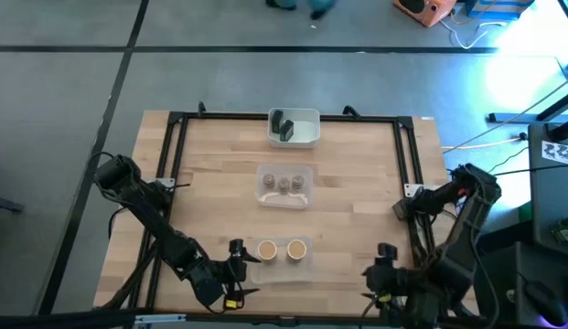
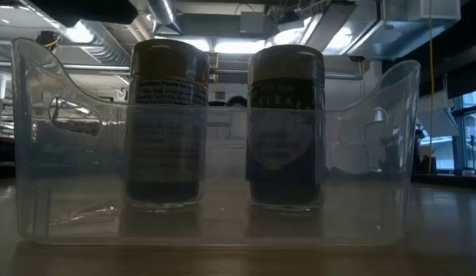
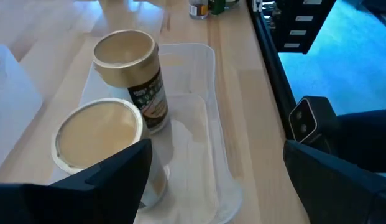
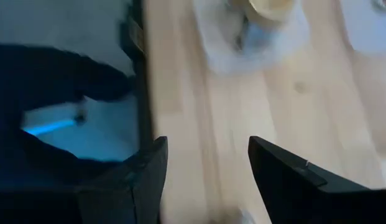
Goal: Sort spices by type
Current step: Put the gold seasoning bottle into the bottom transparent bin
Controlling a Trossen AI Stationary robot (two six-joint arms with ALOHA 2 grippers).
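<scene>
Two tan-topped spice jars (image 1: 267, 249) (image 1: 296, 249) stand upright in a clear tray (image 1: 282, 267) near the table's front edge; the low view shows them side by side (image 2: 167, 123) (image 2: 286, 126). Three grey-brown jars (image 1: 284, 184) sit in a second clear tray at mid-table. Dark blocky spices (image 1: 283, 125) lie in a white tray (image 1: 306, 137) at the far edge. My left gripper (image 1: 238, 271) (image 3: 217, 186) is open at the near tray's left end and touches nothing. My right gripper (image 1: 380, 272) (image 4: 205, 180) is open over bare wood, right of that tray.
A black metal frame (image 1: 407, 164) runs around the tabletop's far and side edges. Bare wood (image 1: 357, 210) lies between the trays and the frame on both sides. Beyond the right edge stand dark equipment and cables (image 1: 549, 174).
</scene>
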